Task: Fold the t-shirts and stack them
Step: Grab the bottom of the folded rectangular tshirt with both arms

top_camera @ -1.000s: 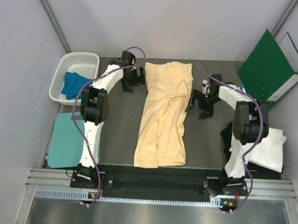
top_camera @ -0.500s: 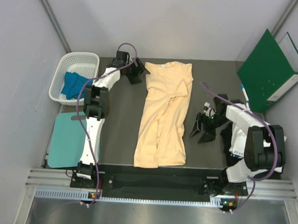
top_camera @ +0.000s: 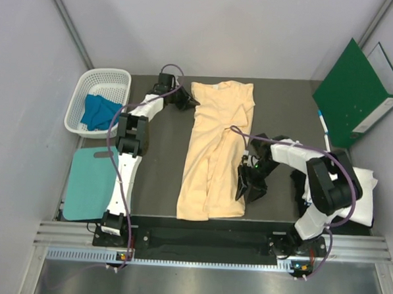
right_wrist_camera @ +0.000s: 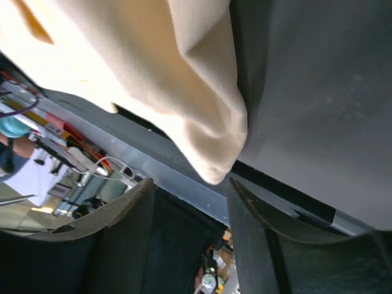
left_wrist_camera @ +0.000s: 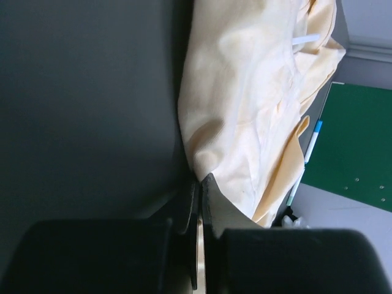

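Left gripper (left_wrist_camera: 197,202) has its fingers pressed together at the left edge of the peach shirt (top_camera: 216,154), a little nearer than its far corner; whether cloth is caught I cannot tell. Right gripper (right_wrist_camera: 191,187) stands spread around the near right hem corner. That shirt lies lengthwise on the table (top_camera: 156,158). If the right bites too shallow, or the left holds nothing, the fold would likely drag lopsided. White shirt (top_camera: 360,195) and dark shirt (top_camera: 299,182) crowd the right arm; basket (top_camera: 108,73) and folder (top_camera: 354,96) stand well apart.
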Motion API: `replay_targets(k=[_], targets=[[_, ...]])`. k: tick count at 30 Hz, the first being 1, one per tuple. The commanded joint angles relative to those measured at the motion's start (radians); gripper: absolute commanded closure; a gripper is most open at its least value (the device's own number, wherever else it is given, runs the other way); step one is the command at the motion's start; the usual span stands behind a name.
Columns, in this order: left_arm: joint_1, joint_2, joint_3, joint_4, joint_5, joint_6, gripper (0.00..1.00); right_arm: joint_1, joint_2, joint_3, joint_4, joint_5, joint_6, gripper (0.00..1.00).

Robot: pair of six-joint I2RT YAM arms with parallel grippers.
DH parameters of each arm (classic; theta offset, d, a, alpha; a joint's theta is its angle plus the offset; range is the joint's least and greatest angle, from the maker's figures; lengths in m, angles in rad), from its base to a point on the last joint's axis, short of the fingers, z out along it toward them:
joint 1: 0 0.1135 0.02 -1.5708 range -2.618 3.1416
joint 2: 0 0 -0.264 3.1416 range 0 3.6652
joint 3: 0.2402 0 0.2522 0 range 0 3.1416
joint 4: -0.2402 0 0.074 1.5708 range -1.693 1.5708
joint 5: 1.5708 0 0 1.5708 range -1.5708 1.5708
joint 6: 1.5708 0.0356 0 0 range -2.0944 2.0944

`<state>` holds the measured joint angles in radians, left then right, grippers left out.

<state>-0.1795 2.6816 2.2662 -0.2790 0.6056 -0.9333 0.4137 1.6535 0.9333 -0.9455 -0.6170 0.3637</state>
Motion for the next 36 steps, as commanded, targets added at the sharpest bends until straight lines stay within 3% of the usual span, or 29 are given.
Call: replay_targets(k=[1,7,11,24,25,27,28,29,31,32,34,36], targets=[[0.038,0.034,-0.008,0.066,-0.013,-0.041,1.0,0.063,0.057,0.024,0.02,0.046,0.006,0.52],[0.063,0.049,-0.007,0.112,0.008,-0.07,1.0,0.137,0.098,0.038,-0.01,0.137,-0.005,0.63],[0.072,0.073,0.015,0.135,0.023,-0.094,1.0,0.172,0.097,0.027,0.013,0.178,0.012,0.85],[0.14,0.141,0.093,0.23,0.036,-0.173,1.0,0.183,0.058,-0.004,-0.033,0.281,0.029,0.91],[0.143,0.141,0.093,0.242,0.058,-0.185,1.0,0.185,0.064,0.018,-0.038,0.289,0.029,0.83],[0.147,0.132,0.089,0.27,0.101,-0.199,0.85,0.183,0.066,0.048,-0.062,0.328,0.034,0.72],[0.147,0.117,0.069,0.326,0.12,-0.203,0.7,0.185,0.055,0.086,-0.073,0.347,0.034,0.57],[0.146,0.097,0.043,0.349,0.158,-0.2,0.48,0.183,0.045,0.107,-0.082,0.39,0.029,0.5],[0.144,-0.026,-0.107,0.423,0.171,-0.167,0.19,0.185,0.003,0.178,-0.117,0.445,0.034,0.32],[0.143,-0.078,-0.17,0.438,0.163,-0.147,0.03,0.183,-0.007,0.202,-0.127,0.489,0.037,0.15],[0.141,-0.224,-0.317,0.446,0.154,-0.075,0.01,0.185,-0.03,0.266,-0.144,0.531,0.04,0.01],[0.137,-0.331,-0.379,0.404,0.152,-0.027,0.01,0.183,-0.029,0.3,-0.141,0.571,0.034,0.0]])
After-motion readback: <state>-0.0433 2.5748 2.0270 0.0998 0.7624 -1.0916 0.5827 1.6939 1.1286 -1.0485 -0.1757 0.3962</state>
